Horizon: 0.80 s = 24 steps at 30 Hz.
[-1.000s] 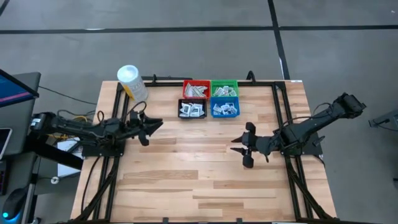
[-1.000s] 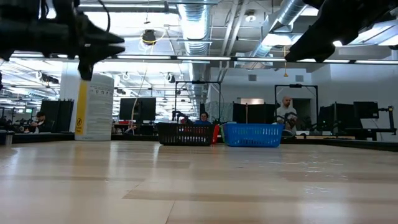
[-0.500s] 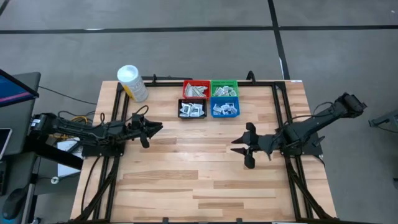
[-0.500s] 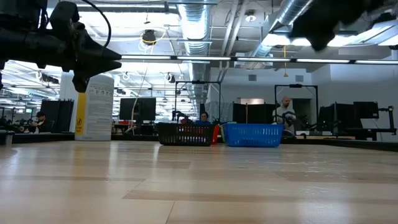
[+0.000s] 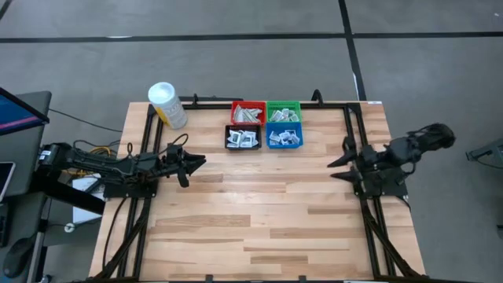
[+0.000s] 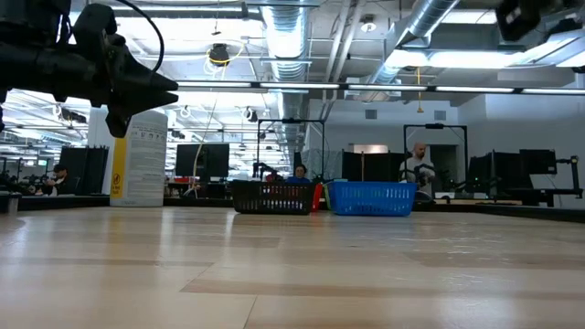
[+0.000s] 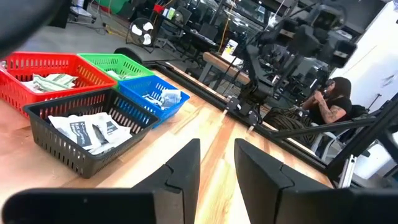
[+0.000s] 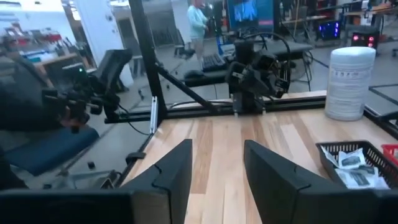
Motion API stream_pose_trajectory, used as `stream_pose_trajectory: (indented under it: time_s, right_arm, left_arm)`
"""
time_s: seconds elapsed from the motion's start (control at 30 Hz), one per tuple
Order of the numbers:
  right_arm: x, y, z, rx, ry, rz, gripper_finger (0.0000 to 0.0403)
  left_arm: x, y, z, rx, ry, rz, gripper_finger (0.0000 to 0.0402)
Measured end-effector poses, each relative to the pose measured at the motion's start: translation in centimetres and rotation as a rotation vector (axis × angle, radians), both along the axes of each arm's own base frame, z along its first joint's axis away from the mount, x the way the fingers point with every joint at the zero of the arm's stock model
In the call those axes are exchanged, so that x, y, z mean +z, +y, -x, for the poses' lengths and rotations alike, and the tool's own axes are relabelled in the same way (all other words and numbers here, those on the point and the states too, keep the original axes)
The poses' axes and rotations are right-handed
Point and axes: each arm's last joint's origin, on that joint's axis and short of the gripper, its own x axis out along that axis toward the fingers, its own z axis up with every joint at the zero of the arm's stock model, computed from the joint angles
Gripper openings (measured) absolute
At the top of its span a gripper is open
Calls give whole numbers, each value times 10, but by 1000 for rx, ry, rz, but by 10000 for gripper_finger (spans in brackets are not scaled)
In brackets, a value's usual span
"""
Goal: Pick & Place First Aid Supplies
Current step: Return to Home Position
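Note:
The first aid supplies lie as small flat packets in four little bins at the table's far middle: red bin (image 5: 247, 113), green bin (image 5: 283, 112), black bin (image 5: 243, 138) and blue bin (image 5: 284, 137). In the left wrist view, white printed packets (image 7: 87, 129) fill the black bin. My left gripper (image 5: 191, 167) hovers open above the table's left part, pointing level toward the bins, nothing between its fingers (image 7: 184, 169). My right gripper (image 5: 335, 167) hangs open near the right edge, raised, with nothing between its fingers (image 8: 176, 167).
A white cylindrical tub (image 5: 167, 104) with a yellow label stands at the far left corner. Black frame rails (image 5: 357, 134) run along the table's left, right and far sides. Bare wood (image 5: 251, 212) fills the middle and near part. People show in the room beyond.
My right gripper has drawn back from the table's middle toward the right edge and risen, its tip lifting toward level; its fingers have kept the same gap. My left gripper has sunk a little and then kept still.

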Motion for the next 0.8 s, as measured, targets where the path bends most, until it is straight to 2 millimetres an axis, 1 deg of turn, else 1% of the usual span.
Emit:
stream_pose_trajectory:
  time_s: [0.13, 0.3, 0.37, 0.53, 0.8]
  right_arm:
    - [-22, -9, 19, 7, -52, -27, 139]
    - [-54, -14, 27, -4, -81, -80, 141]
    - [-68, -12, 23, -16, -49, -88, 142]
    - [-88, -9, 14, -28, 17, -82, 144]
    - [-109, -7, 11, -49, 69, -43, 139]
  left_arm:
    - [0, 0, 0, -2, 2, -10, 99]
    - [0, -1, 0, -26, 10, -40, 99]
    - [0, -1, 0, -26, 9, -41, 99]
    - [1, -1, 0, -25, 2, -42, 99]
    - [1, -1, 0, -25, -1, -42, 99]
